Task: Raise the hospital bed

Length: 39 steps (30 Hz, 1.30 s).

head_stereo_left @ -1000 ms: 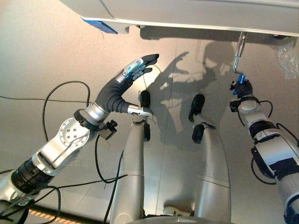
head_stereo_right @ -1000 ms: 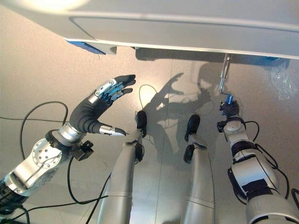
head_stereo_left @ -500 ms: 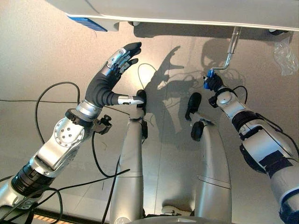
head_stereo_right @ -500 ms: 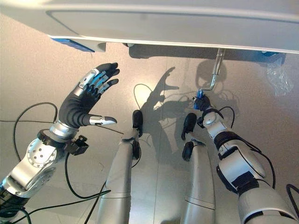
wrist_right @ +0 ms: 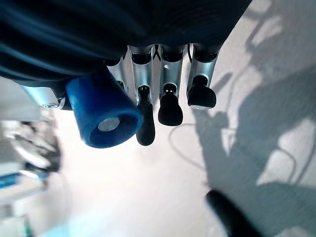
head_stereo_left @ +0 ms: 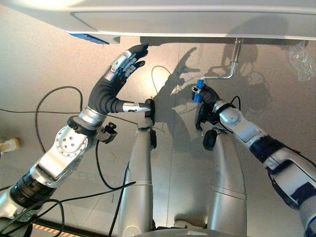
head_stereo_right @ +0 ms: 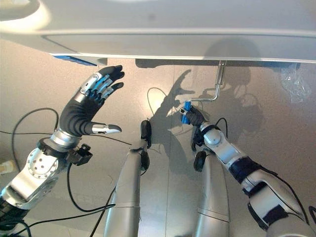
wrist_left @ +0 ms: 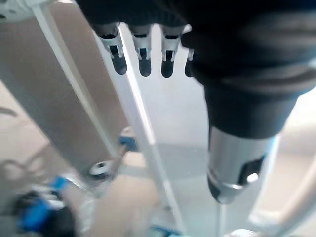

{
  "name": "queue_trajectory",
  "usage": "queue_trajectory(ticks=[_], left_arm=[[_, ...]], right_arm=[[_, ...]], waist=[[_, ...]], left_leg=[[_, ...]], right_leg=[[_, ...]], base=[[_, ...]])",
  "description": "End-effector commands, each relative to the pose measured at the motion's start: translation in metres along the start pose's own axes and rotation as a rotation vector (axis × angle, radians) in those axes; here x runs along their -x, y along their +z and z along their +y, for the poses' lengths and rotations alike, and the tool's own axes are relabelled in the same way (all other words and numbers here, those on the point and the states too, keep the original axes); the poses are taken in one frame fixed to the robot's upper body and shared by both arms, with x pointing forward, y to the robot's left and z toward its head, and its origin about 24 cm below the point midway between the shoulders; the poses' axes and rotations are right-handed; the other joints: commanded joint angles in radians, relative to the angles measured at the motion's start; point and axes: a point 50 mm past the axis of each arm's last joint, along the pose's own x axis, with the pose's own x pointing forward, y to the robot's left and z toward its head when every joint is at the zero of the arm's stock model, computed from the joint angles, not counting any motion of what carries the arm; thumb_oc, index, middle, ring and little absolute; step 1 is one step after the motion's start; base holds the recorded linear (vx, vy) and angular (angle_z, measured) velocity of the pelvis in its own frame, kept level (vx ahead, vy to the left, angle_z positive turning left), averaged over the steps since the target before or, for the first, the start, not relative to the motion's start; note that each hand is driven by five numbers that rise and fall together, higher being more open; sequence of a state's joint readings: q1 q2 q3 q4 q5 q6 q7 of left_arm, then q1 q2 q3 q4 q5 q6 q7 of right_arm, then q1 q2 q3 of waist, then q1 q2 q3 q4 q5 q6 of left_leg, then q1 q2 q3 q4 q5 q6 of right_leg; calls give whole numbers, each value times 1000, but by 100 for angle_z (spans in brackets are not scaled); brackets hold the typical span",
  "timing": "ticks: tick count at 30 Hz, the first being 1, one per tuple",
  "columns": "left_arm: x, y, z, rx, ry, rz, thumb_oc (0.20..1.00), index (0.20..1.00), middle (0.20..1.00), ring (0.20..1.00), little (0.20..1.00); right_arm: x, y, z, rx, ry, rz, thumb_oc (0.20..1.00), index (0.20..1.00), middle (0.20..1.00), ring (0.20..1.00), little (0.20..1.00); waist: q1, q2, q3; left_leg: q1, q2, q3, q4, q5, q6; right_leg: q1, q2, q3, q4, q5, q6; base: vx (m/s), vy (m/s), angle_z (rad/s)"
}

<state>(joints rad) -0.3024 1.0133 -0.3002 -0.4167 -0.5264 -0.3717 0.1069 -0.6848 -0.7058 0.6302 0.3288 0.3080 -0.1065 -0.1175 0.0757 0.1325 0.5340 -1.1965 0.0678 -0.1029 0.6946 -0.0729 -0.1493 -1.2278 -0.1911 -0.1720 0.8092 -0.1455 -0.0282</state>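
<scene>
Left hand (head_stereo_left: 117, 74) raised, fingers (head_stereo_left: 133, 53) straight and spread, thumb out sideways. Right arm stretched forward, right hand (head_stereo_right: 195, 116) with fingers curled round blue handle (head_stereo_right: 185, 112).

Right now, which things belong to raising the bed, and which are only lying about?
For the job: white hospital bed frame; bent metal crank with blue handle, gripped by right robot hand.

Lying about: clear plastic bag; left robot hand, idle.

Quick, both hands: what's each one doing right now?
Left hand: open, holding nothing.
Right hand: shut on the blue crank handle.
</scene>
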Motion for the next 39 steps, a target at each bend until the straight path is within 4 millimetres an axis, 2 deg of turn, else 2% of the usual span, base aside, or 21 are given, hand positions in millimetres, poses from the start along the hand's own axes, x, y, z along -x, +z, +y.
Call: queue_trajectory(ticks=[1,2,3,4,5,6,7,10,13,14,23,27,29,30,32,33,34,36,39], left_arm=[[10,15,-13,40,-54,-72,1000,1000,1000,1000,1000],[11,12,-14,55,-67,-60,1000,1000,1000,1000,1000],[12,11,-15,63,-70,-51,1000,1000,1000,1000,1000],[12,11,-15,70,-69,-53,1000,1000,1000,1000,1000],[12,11,-15,70,-69,-54,1000,1000,1000,1000,1000],[15,10,-15,69,-86,-46,1000,1000,1000,1000,1000],[15,10,-16,71,-88,-45,1000,1000,1000,1000,1000],[17,7,-17,80,-109,-35,1000,1000,1000,1000,1000],[17,8,-16,87,-105,-41,1000,1000,1000,1000,1000],[18,8,-15,80,-102,-42,1000,1000,1000,1000,1000],[18,12,-11,70,-84,-59,1000,1000,1000,1000,1000],[17,16,-8,66,-77,-78,1000,1000,1000,1000,1000],[17,16,-8,66,-77,-78,1000,1000,1000,1000,1000],[15,18,-7,65,-80,-93,1000,1000,1000,1000,1000],[13,18,-7,74,-81,-101,1000,1000,1000,1000,1000],[13,18,-7,74,-81,-102,1000,1000,1000,1000,1000],[11,18,-7,74,-86,-101,1000,1000,1000,1000,1000],[8,17,-9,71,-102,-101,1000,1000,1000,1000,1000],[6,16,-12,69,-119,-91,1000,1000,1000,1000,1000]], right_arm=[[13,119,30,-126,124,-687,200,200,200,200,200],[29,114,13,-216,51,-704,200,200,200,200,200],[29,112,14,-222,52,-693,200,200,200,200,200],[38,110,0,-260,-25,-716,200,200,200,200,200],[38,110,0,-260,-25,-716,200,200,200,200,200],[61,106,-23,-285,-147,-750,200,200,200,200,200],[61,105,-23,-285,-149,-748,200,200,200,200,200],[79,101,-47,-301,-300,-775,200,200,200,200,200],[89,98,-56,-309,-367,-786,200,200,200,200,200],[97,96,-66,-319,-426,-798,200,200,200,200,200],[119,69,-96,-389,-705,-753,200,200,200,200,200],[127,47,-113,-403,-889,-682,200,200,200,200,200],[127,47,-113,-402,-890,-681,200,200,200,200,200],[128,22,-125,-342,-998,-539,200,200,200,200,200],[130,3,-132,-313,-1092,-429,200,200,200,200,200],[130,2,-133,-312,-1093,-430,200,200,200,200,200],[133,-20,-142,-290,-1183,-303,200,200,200,200,200],[137,-51,-151,-282,-1268,-130,200,200,200,200,200],[140,-70,-168,-257,-1303,13,200,200,200,200,200]], waist=[[-33,-20,-14],[-47,-23,-14],[-46,-24,-14],[-52,-25,-14],[-51,-25,-14],[-75,-32,-14],[-73,-31,-14],[-95,-32,-14],[-101,-35,-14],[-110,-38,-14],[-127,-46,-14],[-129,-52,-14],[-129,-52,-14],[-128,-55,-14],[-126,-56,-14],[-125,-55,-14],[-120,-53,-14],[-110,-48,-14],[-98,-42,-14]], left_leg=[[36,-61,78,-73,19,86],[51,-53,83,-120,63,88],[75,-55,81,-110,29,84],[76,-50,87,-142,69,85],[76,-50,86,-142,69,85],[129,-49,89,-200,86,79],[133,-48,89,-204,87,79],[209,-51,95,-258,100,71],[240,-48,93,-264,97,66],[252,-49,92,-260,93,63],[328,-44,95,-314,100,54],[374,-44,91,-353,106,54],[375,-44,91,-356,107,54],[394,-46,90,-376,117,54],[405,-46,87,-392,121,56],[406,-45,87,-394,121,56],[414,-47,83,-405,124,58],[422,-48,81,-428,134,59],[443,-47,79,-482,157,60]], right_leg=[[50,-3,56,-60,23,147],[61,-2,53,-98,61,141],[84,-3,58,-86,29,150],[82,-2,56,-119,67,144],[82,-2,56,-120,67,144],[133,-1,58,-173,78,152],[137,-1,58,-176,80,152],[200,2,62,-219,86,159],[230,4,60,-225,81,160],[243,5,59,-220,75,159],[319,6,47,-271,84,160],[362,12,47,-309,90,163],[364,12,46,-311,91,163],[383,12,43,-329,97,165],[394,13,41,-341,100,165],[395,13,41,-343,101,165],[400,13,40,-352,103,167],[409,12,34,-370,109,169],[422,15,29,-408,126,172]], base=[[-43,-19,2],[23,-20,4],[-91,-9,5],[-12,-1,4],[-93,-17,2],[0,0,0],[-37,-23,0],[-10,-16,-3],[0,-11,1],[0,0,0],[-3,-24,2],[1,-27,2],[3,-17,1],[8,-45,6],[9,-48,6],[6,-38,2],[0,0,0],[1,-15,0],[0,0,0]])
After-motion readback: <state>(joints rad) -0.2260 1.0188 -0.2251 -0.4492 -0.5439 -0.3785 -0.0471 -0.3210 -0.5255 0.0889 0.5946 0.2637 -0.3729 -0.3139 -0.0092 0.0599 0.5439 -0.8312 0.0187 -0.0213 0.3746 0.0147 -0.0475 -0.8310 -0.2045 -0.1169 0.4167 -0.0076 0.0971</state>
